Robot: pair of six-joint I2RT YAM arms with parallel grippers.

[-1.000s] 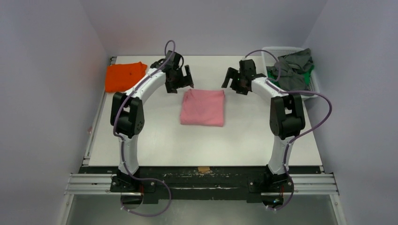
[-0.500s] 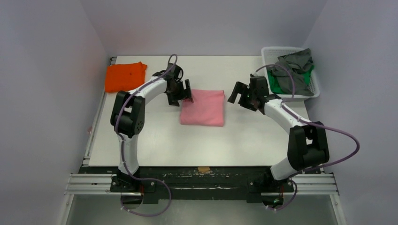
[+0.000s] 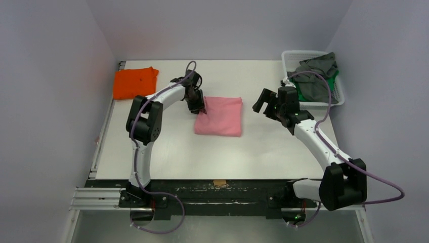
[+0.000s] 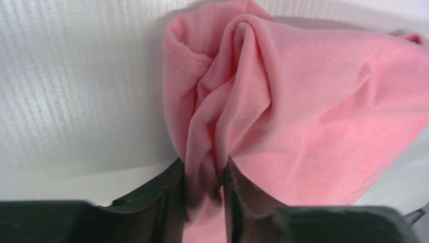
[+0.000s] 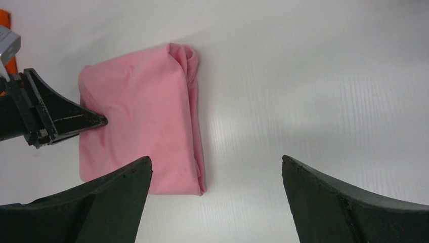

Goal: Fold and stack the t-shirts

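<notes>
The left arm rises from its base, bends at a raised elbow and reaches far and inward, wrist pitched down. The left gripper (image 3: 201, 107) has its 2 fingers nearly together, pinching a fold at the left edge of the pink t-shirt (image 3: 222, 117). The right arm holds its elbow low and out to the right, forearm stretched inward. The right gripper (image 3: 265, 104) has its jaws spread wide, holding nothing.

T-shirt (image 3: 218, 116) lies centrally, basket (image 3: 298, 53) at back right
</notes>
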